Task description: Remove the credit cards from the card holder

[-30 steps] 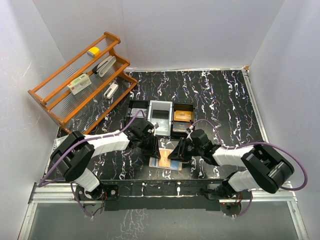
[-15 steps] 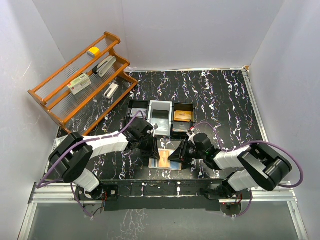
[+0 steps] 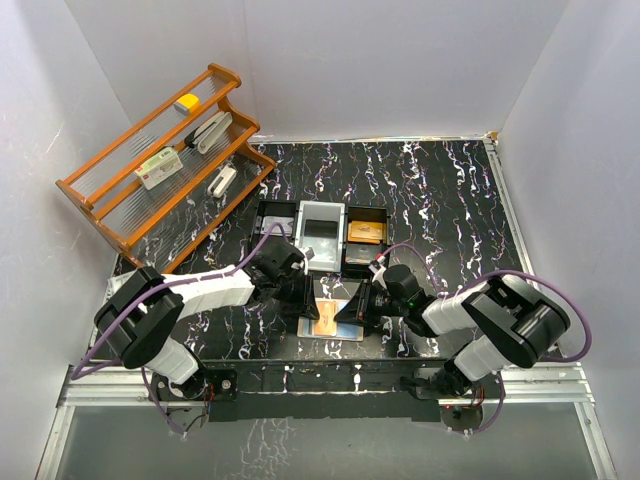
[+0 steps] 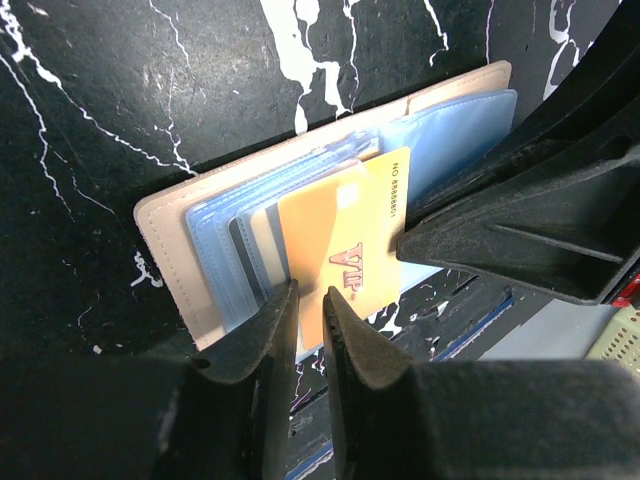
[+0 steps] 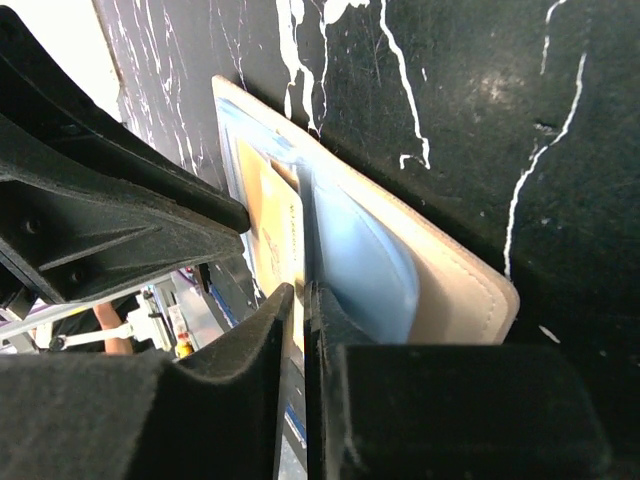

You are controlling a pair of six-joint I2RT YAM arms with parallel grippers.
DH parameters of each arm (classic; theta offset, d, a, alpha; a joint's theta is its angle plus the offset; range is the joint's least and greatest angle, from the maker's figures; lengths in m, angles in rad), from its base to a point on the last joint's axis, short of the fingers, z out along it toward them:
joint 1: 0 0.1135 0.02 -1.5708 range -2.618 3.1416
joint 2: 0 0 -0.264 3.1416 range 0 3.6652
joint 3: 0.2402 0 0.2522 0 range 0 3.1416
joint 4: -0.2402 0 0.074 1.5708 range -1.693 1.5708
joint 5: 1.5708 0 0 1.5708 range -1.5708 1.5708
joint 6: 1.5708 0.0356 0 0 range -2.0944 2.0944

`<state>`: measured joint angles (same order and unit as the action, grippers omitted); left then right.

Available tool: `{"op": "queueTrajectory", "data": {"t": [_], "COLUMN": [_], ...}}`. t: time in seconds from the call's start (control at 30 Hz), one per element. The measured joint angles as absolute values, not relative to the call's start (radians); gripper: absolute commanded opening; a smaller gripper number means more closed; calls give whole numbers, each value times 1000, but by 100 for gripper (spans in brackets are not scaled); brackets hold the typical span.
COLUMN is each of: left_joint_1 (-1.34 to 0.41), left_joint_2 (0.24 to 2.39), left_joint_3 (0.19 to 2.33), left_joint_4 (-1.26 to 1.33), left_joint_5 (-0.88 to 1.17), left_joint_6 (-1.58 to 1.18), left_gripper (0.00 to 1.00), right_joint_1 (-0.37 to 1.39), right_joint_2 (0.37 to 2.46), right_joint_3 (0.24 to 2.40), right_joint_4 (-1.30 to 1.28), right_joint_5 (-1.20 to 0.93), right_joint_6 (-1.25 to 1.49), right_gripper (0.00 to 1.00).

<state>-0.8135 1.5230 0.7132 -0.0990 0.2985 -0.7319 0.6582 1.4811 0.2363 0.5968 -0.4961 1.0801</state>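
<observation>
The right gripper [image 5: 298, 292] has its jaws drawn to a thin slit with the end of the orange card [image 4: 345, 235] in it; I cannot tell whether it truly bites. The left gripper [image 4: 310, 292] stands with jaws barely apart, tips down at that card's near edge, hold unclear.

The card holder [image 4: 165, 250] lies open and flat on the worktop [image 3: 440, 200] by the near edge, between the arms. Its long axis runs left to right. The orange card pokes partly out, free end toward the right arm. A grey card [image 4: 240, 255] sits tucked in, so I judge most of the job remains.
</observation>
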Motion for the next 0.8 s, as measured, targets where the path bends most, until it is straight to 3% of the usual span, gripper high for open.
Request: {"op": "queueTrajectory", "data": {"t": [0.07,0.6,0.8], "left_joint_1": [-814,-814,-814], "left_joint_2": [1519,1512,1494], "left_joint_3": [708,707,716], "left_joint_4": [-94,-110,-148], "left_joint_5": [299,296,295], "left_joint_6": [-734,-724,-698], "left_gripper": [17,18,27], "right_joint_1": [658,653,646], "right_joint_2": [1484,1353,1350], "right_joint_3": [237,247,247], "right_joint_4": [595,396,368], "right_joint_5": [-496,-417,-418], "right_joint_6": [1082,1069,1064], "right_gripper": [0,0,0]}}
